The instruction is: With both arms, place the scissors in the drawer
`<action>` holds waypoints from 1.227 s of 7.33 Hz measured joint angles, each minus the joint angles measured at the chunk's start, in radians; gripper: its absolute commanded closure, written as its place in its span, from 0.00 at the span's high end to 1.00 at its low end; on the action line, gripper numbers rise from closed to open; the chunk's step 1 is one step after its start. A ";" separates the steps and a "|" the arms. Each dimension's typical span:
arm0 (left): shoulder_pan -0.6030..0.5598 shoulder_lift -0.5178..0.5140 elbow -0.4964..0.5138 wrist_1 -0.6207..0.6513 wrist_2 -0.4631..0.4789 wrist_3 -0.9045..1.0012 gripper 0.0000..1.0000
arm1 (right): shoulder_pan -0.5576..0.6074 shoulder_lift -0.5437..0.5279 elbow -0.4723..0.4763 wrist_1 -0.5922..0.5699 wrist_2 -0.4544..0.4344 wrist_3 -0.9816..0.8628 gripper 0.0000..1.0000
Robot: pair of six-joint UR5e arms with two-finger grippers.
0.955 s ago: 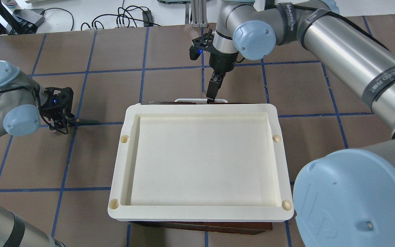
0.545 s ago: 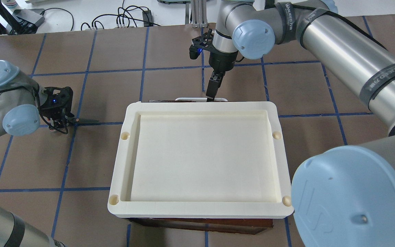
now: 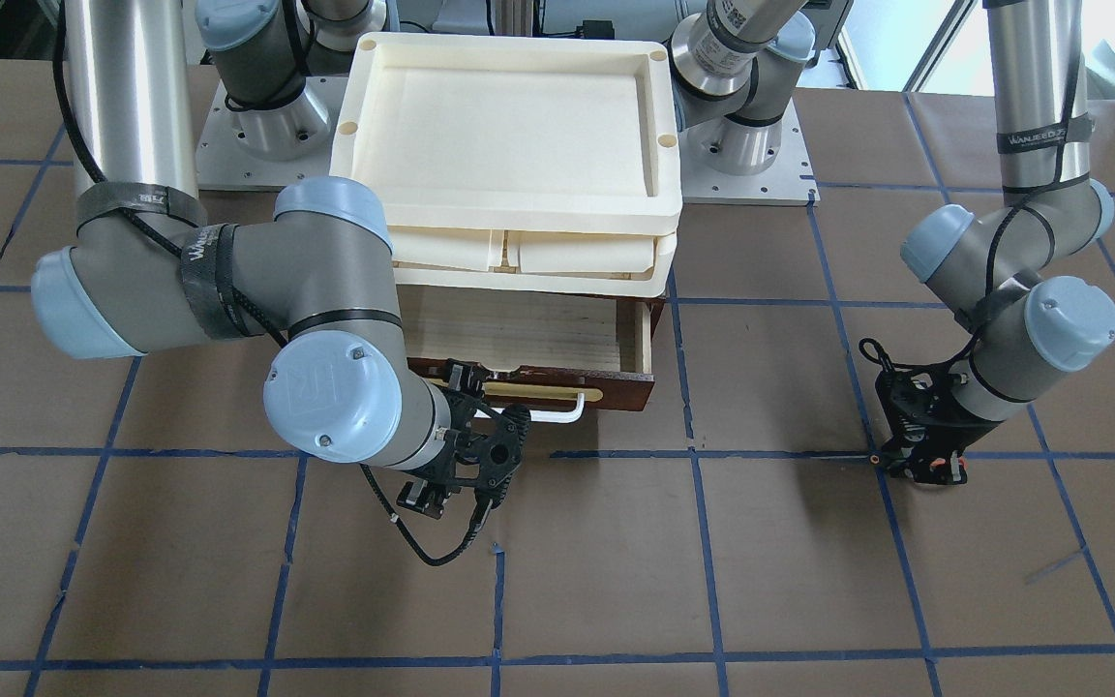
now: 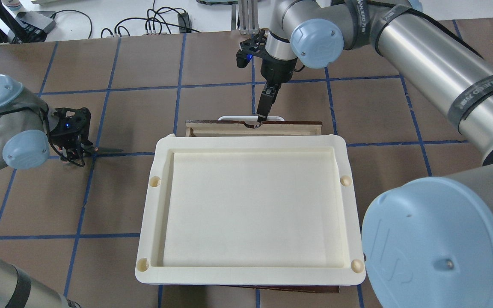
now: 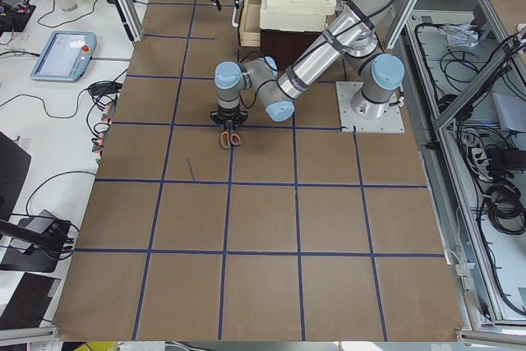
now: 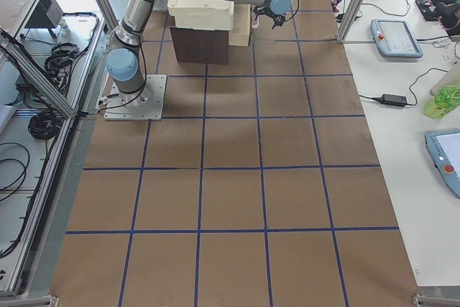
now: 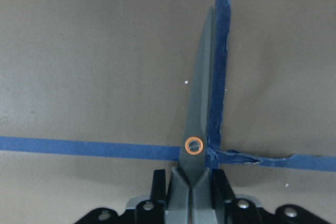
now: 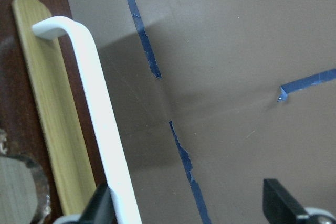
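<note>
Scissors [image 7: 202, 103] are clamped in the left gripper [image 7: 190, 183], blades projecting ahead of it. Farther off, the right gripper [image 8: 189, 203] is spread wide, with the white handle [image 8: 94, 93] against one finger. The drawer [image 3: 627, 389] beside it is only partly drawn out, so more pulling is judged necessary.

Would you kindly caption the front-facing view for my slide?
Right gripper at the open drawer's handle; left gripper grips scissors.

Brown table [image 4: 144, 107], blue tape grid [image 4: 58, 236], white desk [image 6: 406, 199]
</note>
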 measured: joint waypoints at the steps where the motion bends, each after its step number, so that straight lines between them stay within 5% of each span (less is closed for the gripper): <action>1: 0.000 0.001 0.000 0.000 -0.001 0.000 0.14 | -0.002 0.005 -0.016 0.003 0.000 0.001 1.00; 9: -0.008 0.009 0.000 0.000 -0.003 -0.002 0.14 | -0.017 0.040 -0.087 0.013 0.000 0.002 1.00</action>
